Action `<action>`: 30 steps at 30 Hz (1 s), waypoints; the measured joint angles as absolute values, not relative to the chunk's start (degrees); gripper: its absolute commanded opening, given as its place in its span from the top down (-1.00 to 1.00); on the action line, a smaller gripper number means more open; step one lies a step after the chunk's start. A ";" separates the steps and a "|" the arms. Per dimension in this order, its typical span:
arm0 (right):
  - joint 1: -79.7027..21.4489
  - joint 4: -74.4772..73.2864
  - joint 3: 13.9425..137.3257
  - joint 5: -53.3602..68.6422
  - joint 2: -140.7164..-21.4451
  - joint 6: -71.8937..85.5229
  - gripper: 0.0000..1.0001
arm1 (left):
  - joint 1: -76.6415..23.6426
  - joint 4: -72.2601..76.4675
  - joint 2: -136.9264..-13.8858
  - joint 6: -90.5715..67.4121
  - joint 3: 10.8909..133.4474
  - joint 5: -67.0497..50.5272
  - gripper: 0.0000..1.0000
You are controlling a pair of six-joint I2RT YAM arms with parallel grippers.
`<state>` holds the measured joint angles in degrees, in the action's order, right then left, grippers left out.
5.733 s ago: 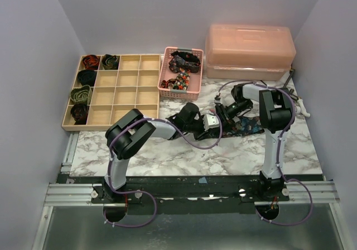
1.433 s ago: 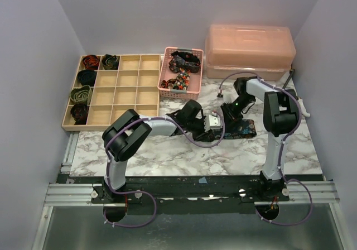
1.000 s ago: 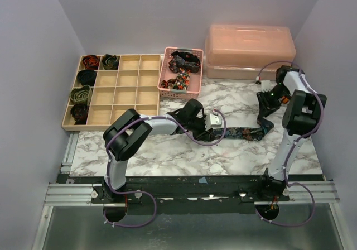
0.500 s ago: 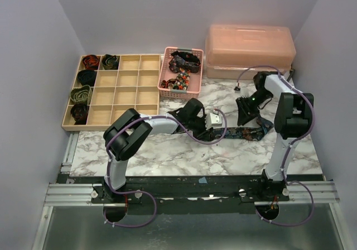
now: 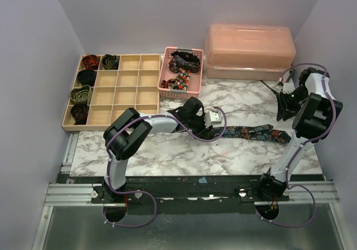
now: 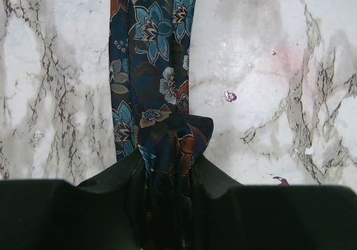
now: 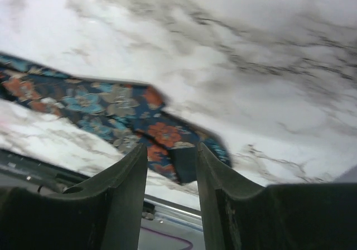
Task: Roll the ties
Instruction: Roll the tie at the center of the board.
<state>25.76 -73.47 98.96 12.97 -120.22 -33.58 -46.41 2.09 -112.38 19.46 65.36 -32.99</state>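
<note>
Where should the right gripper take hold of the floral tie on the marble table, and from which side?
Probably its free end, the part nearest the right gripper. The floral tie lies flat and stretched out, with its other end clamped in the left gripper. So come straight down from above, with the fingers straddling its width.

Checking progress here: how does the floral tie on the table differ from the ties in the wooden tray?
The floral tie lies stretched flat on the table; the tray ties are coiled spirals. The floral tie's end is pinched in the left gripper; the tray ties sit free, one per compartment. Both are dark printed fabric.
</note>
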 measured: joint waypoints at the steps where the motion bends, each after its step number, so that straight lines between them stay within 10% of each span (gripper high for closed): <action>1: 24.97 -74.04 98.89 13.69 -119.96 -33.58 0.20 | -46.39 1.98 -112.42 19.38 65.49 -32.99 0.51; 15: 21.47 -70.57 79.18 13.10 -116.77 -34.52 0.18 | -46.24 1.37 -112.55 18.55 65.89 -32.99 0.51; 30: 21.76 -73.56 99.72 22.94 -126.65 -35.73 -0.11 | -46.19 0.91 -112.62 18.11 65.91 -32.93 0.51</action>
